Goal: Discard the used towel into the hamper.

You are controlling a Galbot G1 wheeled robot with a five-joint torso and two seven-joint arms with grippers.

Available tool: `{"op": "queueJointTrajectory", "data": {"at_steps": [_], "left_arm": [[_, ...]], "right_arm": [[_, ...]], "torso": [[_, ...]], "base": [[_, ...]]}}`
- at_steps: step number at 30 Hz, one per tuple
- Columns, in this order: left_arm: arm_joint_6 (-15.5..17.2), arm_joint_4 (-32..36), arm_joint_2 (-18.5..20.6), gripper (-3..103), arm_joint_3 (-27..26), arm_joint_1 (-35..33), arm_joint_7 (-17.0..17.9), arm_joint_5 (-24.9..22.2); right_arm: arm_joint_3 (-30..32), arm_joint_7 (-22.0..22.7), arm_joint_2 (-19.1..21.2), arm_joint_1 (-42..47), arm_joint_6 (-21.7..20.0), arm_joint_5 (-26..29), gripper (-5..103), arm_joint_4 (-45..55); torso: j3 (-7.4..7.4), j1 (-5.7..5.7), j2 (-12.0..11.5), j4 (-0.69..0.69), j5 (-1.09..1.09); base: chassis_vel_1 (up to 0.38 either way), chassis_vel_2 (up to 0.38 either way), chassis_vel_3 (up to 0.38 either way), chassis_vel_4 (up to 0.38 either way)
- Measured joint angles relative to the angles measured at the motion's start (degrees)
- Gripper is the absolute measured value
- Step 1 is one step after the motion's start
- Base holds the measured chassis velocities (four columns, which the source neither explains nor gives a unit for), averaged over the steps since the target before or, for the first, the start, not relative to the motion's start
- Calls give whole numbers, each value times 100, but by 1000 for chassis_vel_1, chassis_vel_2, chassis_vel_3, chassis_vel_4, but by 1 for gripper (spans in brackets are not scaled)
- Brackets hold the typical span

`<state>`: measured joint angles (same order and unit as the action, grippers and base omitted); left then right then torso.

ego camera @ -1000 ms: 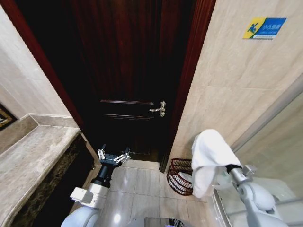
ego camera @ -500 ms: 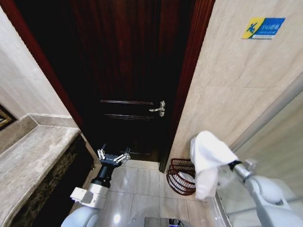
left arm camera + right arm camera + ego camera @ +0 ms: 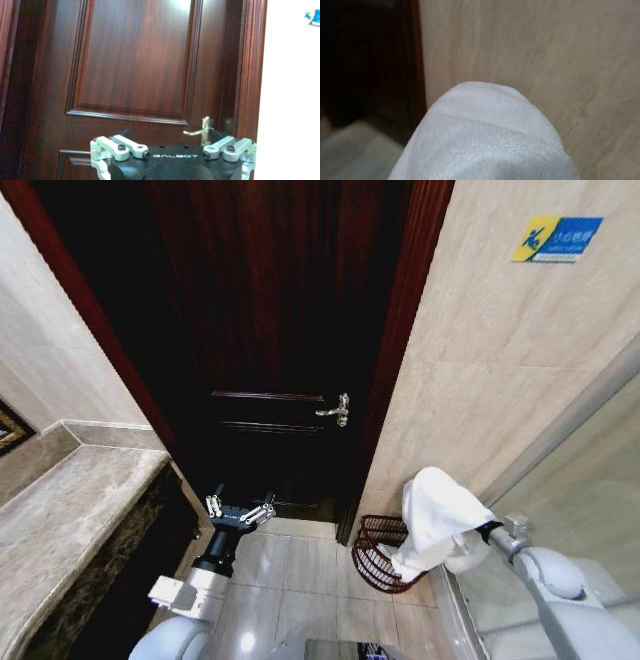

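1. Since a second ago my right arm has dropped and the white terry towel [image 3: 437, 515] has come down with it; its hanging end now dips into the small round reddish-brown open-weave hamper [image 3: 372, 555], where before it hung clear in front of the rim.
2. My right claw [image 3: 478, 537] is buried under the towel's folds, so I cannot tell how its fingers stand; I judge it is carrying the cloth, since the towel drapes over it.
3. The hamper sits on the pale tiled floor [image 3: 290, 580] at the far right, just beside the dark wooden door [image 3: 270, 330] and against the beige tiled wall [image 3: 480, 370].
4. My left claw [image 3: 240, 511] hovers idle on the left, fingers apart, facing the door.
5. Progress: the towel is carried and partly lowered. What is left, as I judge it, is letting go so the whole cloth lands inside.
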<state>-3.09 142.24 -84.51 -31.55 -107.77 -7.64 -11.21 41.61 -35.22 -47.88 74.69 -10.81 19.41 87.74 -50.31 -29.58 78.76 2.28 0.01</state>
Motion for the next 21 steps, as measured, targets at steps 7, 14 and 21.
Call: {"op": "queueJointTrajectory", "data": {"at_steps": [7, 14, 21], "left_arm": [[0, 0, 0, 100, 0, 0, 0, 0], [0, 0, 0, 100, 0, 0, 0, 0], [0, 0, 0, 100, 0, 0, 0, 0]], "right_arm": [[-619, -273, 631, -447, 95, -142, 11, -339], [-1162, -528, 530, -716, 243, -818, 11, -677], [-1480, -1037, 191, -1148, 781, -2197, 11, -1312]], "torso": [[0, 0, 0, 0, -1], [0, 0, 0, 0, -1], [0, 0, 0, 0, -5]], "base": [[0, 0, 0, 0], [0, 0, 0, 0], [0, 0, 0, 0]]}}
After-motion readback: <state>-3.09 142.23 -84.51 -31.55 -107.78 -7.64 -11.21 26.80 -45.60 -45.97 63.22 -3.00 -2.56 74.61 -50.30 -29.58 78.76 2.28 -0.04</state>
